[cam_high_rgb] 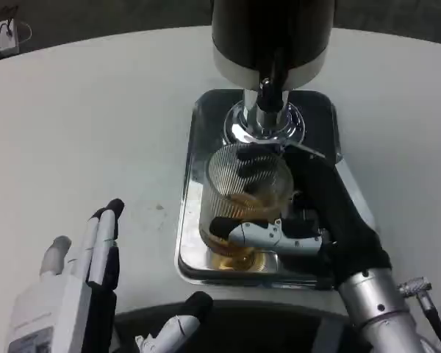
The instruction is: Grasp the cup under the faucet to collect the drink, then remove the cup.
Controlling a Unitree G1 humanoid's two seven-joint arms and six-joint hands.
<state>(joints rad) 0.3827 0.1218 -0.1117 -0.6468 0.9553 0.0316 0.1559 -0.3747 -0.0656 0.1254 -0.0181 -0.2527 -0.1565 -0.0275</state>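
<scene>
Right hand (309,213) clamped on ribbed clear glass cup (248,193) (amber drink inside) under chrome faucet (263,110); left hand (81,283) empty, fingers apart, near bench front edge.

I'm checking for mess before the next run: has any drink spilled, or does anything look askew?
Possibly: amber liquid seems to lie on the metal tray near the base of the ribbed glass cup, though it could be a reflection. The right hand holds the cup under the faucet. The left hand hovers open over the table.
</scene>
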